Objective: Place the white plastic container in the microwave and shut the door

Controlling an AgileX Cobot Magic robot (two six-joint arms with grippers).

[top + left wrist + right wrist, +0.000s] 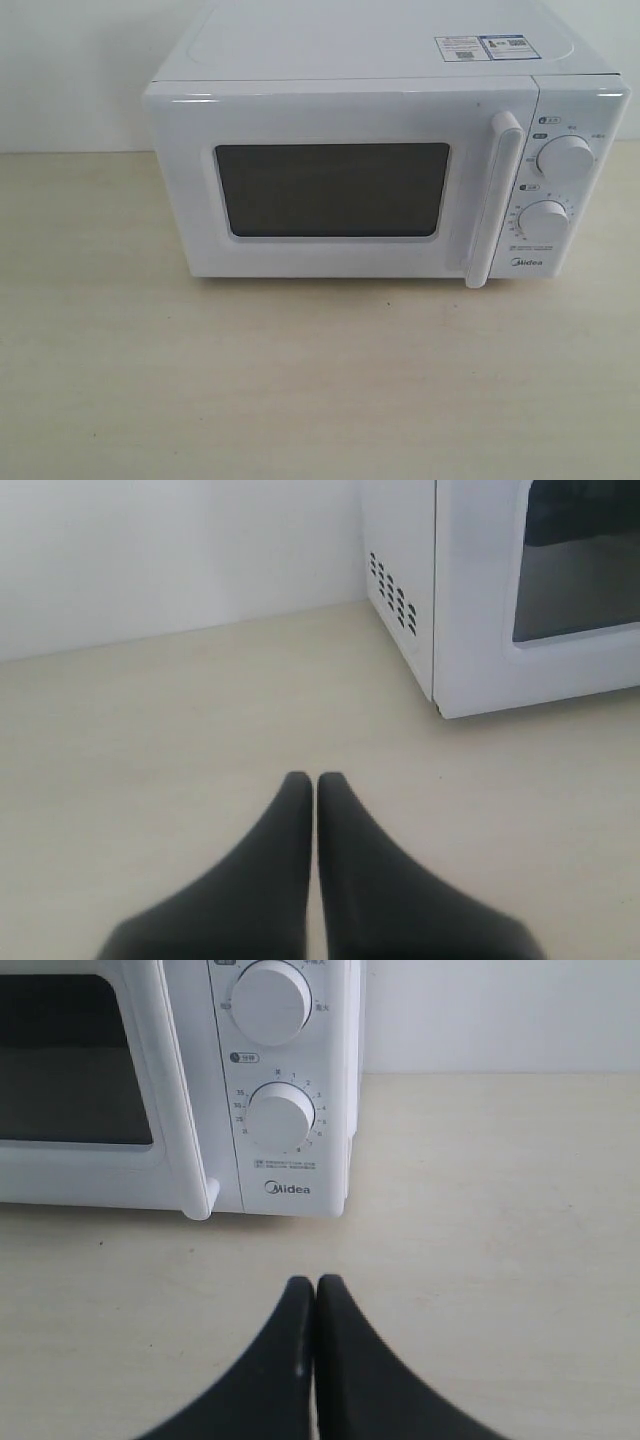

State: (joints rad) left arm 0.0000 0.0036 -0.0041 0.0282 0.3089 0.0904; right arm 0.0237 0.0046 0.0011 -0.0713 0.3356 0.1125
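The microwave (390, 100) sits at 12 o'clock on the bench (300, 380), door (332, 190) closed, with the left end effector (316, 780) and right end effector (316, 1282) both pinched closed, empty

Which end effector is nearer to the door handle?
Right. The right end effector is before the knobs, beside the handle; the left end effector is off the microwave's opposite corner.
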